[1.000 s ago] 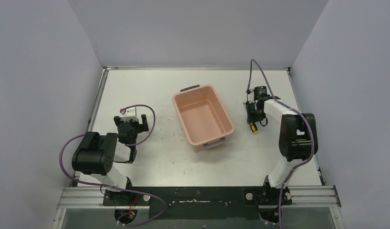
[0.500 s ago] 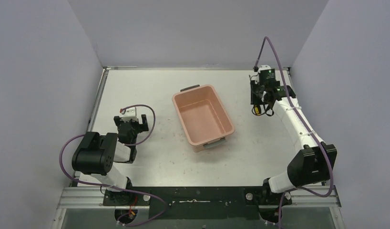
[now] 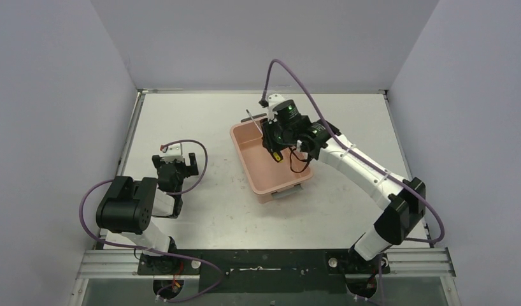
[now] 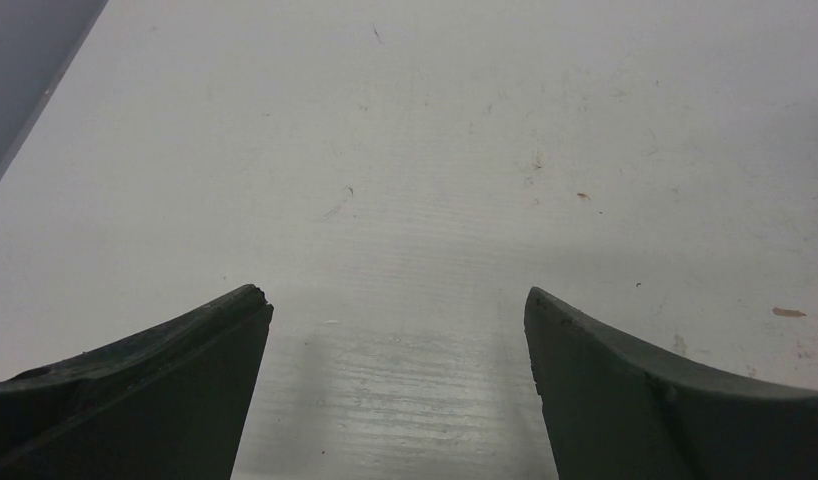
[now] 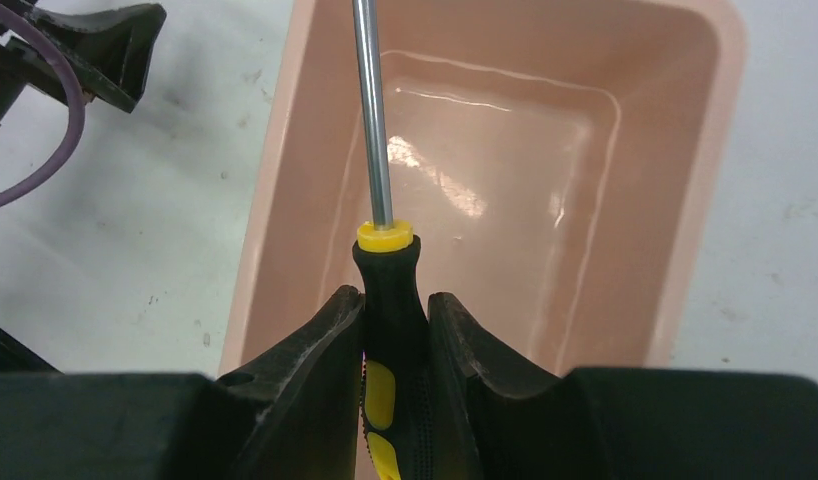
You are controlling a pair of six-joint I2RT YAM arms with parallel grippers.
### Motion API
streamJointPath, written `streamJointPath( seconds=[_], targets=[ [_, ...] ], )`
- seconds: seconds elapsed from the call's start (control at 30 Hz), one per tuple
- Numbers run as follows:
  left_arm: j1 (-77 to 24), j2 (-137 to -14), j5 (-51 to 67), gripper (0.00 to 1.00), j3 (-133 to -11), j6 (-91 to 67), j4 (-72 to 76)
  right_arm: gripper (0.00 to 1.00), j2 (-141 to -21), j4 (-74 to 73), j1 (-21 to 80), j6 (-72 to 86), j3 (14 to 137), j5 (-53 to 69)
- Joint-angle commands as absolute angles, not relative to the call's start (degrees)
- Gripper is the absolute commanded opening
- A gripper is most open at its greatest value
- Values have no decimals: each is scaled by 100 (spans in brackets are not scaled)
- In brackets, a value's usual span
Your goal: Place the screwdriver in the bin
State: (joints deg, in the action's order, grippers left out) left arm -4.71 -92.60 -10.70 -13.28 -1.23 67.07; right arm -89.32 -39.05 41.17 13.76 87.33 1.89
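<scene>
The salmon-pink bin (image 3: 256, 180) stands in the middle of the table, empty, and it fills the right wrist view (image 5: 685, 200). My right gripper (image 3: 271, 138) is shut on the black-and-yellow handle of the screwdriver (image 5: 385, 280) and holds it in the air over the bin's far end. The thin shaft (image 3: 252, 118) points up and to the far left, past the bin's far rim. In the right wrist view the gripper (image 5: 395, 300) clamps the handle from both sides. My left gripper (image 3: 176, 164) is open and empty, low over bare table (image 4: 395, 300).
Grey walls close the table on the left, back and right. The bin has grey handles at its far end (image 3: 253, 117) and near end (image 3: 287, 191). The left arm (image 5: 85, 50) shows at the top left of the right wrist view.
My right arm has swung left from the table's right side, carrying the screwdriver from beside the bin to over its far end. The left arm has not moved.
</scene>
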Motion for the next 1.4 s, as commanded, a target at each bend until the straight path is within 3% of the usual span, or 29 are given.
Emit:
streamJointPath(
  seconds=[0.0,0.4,0.53,0.77,1.17,1.23,1.33,1.37],
  targets=[
    [-439,-9229,-1108,97,-1452,-163,6954,0,-9342,-3549,4136,1476,8820,511],
    [-439,-9231,-1107,97,-1454,-160,6954,0,-10419,-3161,4140,1542,7844,421],
    [-439,-9232,-1107,97,-1455,-163,6949,6,-10755,-3078,4139,1561,7811,338],
    [-437,-9229,-1107,97,-1458,-161,6949,45,-10845,-3159,4146,1626,8005,204],
    [-439,-9233,-1107,97,-1456,-166,6954,59,-9703,-3641,4136,1398,8578,-618],
    [-439,-9233,-1107,97,-1451,-163,6949,68,-9422,-3634,4090,1299,8595,-868],
    [-439,-9230,-1107,97,-1455,-162,6944,98,-8888,-3455,3818,1156,8443,-1094],
    [-439,-9233,-1107,97,-1455,-161,6947,100,-8714,-3339,3684,1138,8337,-1094]
  ],
)
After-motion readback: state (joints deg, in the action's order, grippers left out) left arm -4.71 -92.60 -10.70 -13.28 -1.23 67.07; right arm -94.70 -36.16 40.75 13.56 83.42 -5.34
